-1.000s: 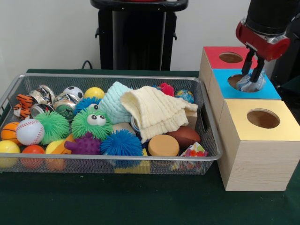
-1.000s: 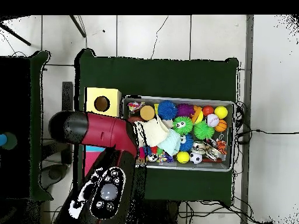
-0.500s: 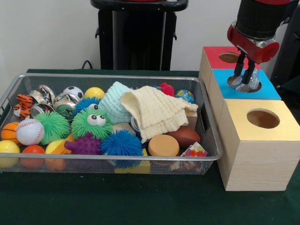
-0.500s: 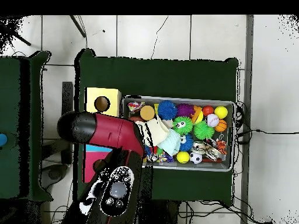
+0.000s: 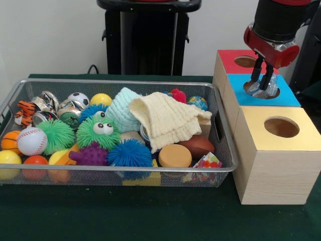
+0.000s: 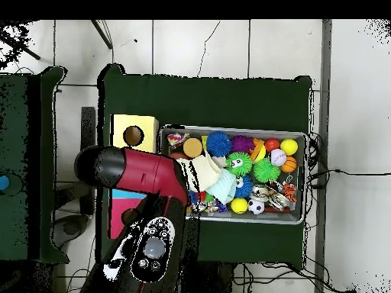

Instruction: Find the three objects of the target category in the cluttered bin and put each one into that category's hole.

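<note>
— Overhead, what is the claw [image 5: 263,83] doing at the blue box [image 5: 288,96]?
— It is clenched on a crinkled silvery object [image 5: 264,90], held right in the mouth of the blue box's hole, seemingly so it falls straight in.
— And the wire bin [image 5: 220,131]?
— Heaped with balls and cloths; any remaining targets probably lie buried.

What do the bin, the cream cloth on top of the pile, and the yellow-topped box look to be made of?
Bin: silver wire mesh, see-through, metal rim. Cream cloth: soft knit or waffle-weave fabric, ribbed and draped. Yellow-topped box: light wood or wood-look laminate, grain visible, matte yellow top.
</note>
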Available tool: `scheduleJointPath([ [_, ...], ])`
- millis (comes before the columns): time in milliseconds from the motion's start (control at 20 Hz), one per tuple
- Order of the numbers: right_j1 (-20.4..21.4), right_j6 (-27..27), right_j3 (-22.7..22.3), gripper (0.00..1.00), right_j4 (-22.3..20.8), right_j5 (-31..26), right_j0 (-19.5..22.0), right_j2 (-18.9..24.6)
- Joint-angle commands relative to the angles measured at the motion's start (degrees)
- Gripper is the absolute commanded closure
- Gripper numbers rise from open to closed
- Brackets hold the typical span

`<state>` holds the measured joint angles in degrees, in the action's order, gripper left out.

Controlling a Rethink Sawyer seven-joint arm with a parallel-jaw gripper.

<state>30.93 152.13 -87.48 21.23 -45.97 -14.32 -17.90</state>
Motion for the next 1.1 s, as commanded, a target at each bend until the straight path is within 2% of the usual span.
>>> scheduleJointPath([
  [50, -1.13, 1.82, -3.30, 1.00, -2.24, 4.28, 1.41, 4.89],
  [750, -1.08, 2.70, -3.93, 1.00, -2.05, 4.99, 0.77, 4.71],
  [1050, -0.68, 1.12, -4.54, 1.00, -2.14, 5.14, 1.60, 5.42],
  [1100, -0.65, 1.17, -4.60, 0.00, -2.02, 5.03, 1.65, 5.57],
])
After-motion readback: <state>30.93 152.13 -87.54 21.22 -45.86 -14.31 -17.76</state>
